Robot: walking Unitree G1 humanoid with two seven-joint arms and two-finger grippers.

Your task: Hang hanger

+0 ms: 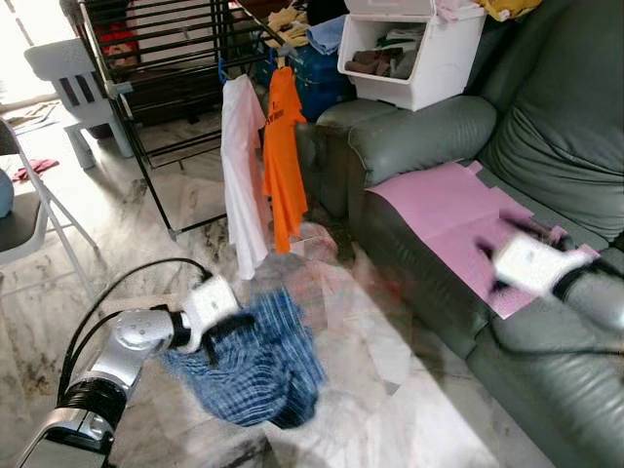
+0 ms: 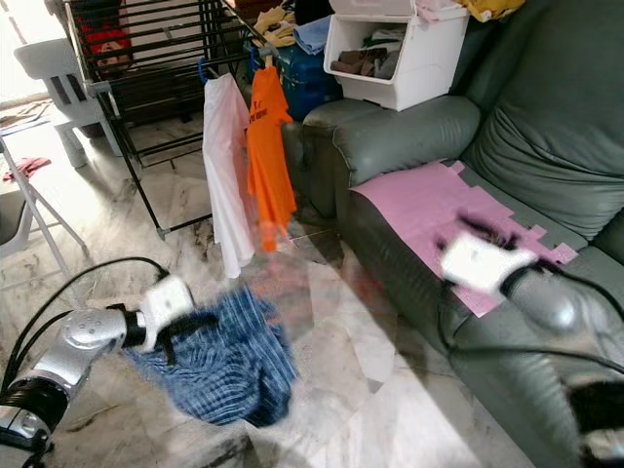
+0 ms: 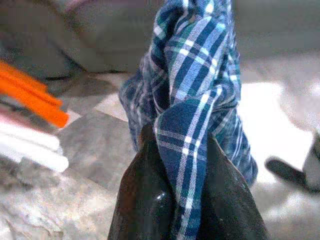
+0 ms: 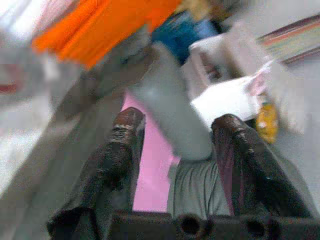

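A soft, limp blue plaid shirt (image 1: 255, 363), likely to sag and slip, is held low over the floor (image 1: 409, 380) in the clamped left gripper (image 3: 182, 150), while the right gripper (image 4: 175, 130), spread apart and empty, is raised over the sofa (image 1: 439, 132).

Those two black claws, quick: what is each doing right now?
Left gripper: shut on the blue plaid cloth garment.
Right gripper: open, holding nothing, over the grey sofa.
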